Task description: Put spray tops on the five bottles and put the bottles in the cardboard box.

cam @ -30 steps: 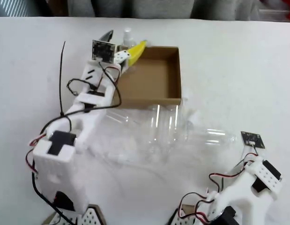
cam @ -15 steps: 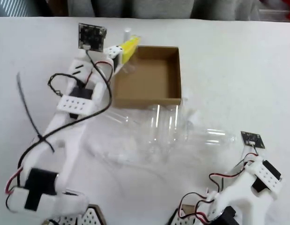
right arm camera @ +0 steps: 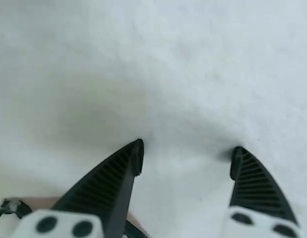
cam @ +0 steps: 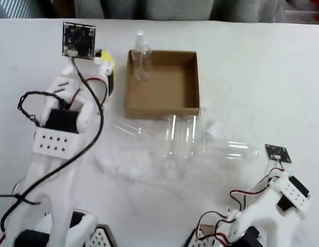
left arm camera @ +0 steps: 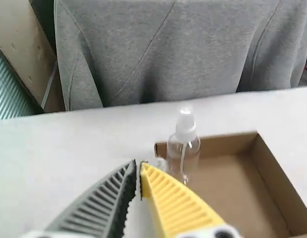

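A robotics lab bench, by the look of it: the white desk [cam: 252, 67] carries the left arm [cam: 59, 128] and right arm [cam: 272, 211], white plastic with loose red and black wires [cam: 102, 117] and bare camera boards [cam: 78, 39]. A wooden panel [left arm camera: 17, 49] and ribbed sheeting [left arm camera: 12, 94] stand beyond its far edge.

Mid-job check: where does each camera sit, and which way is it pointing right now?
High view: fixed above the table, looking down on the cardboard box, the loose clear bottles and both arms.
Left wrist view: on the left arm, facing across the table past the shut left gripper to the sprayer-topped bottle in the box.
Right wrist view: on the right arm, facing down at the table past the open right gripper.
Shared: the high and left wrist views both show the box and that bottle.
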Tool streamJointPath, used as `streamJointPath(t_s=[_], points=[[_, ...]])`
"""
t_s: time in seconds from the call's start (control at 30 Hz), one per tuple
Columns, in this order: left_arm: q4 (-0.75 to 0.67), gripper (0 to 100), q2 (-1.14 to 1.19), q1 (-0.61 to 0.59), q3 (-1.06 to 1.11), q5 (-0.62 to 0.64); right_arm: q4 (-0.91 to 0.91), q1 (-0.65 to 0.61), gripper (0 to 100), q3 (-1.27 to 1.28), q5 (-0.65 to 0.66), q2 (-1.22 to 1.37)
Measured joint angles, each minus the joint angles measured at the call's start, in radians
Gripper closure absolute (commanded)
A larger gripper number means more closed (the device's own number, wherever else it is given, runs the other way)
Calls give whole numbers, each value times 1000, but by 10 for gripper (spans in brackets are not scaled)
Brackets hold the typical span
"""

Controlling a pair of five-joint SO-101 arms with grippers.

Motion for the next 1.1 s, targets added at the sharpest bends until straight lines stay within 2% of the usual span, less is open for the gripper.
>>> streamJointPath(t_s=[0.13,0.23,0.3,0.47,0.57,0.7,0.93,1.1], points=[[175,972,-40,0,46,0,0,0,737,0,0,0],[192,972,-40,-2,130,0,0,0,737,0,0,0],[164,972,-40,0,203,-8,0,0,737,0,0,0],[-8,972,-40,0,388,-141,0,0,737,0,0,0],[-106,972,-40,0,443,-155,0,0,737,0,0,0],[-150,972,2,0,440,-158,0,0,737,0,0,0],[-158,972,310,0,290,-158,0,0,737,0,0,0],[-160,970,420,0,238,-164,0,0,737,0,0,0]])
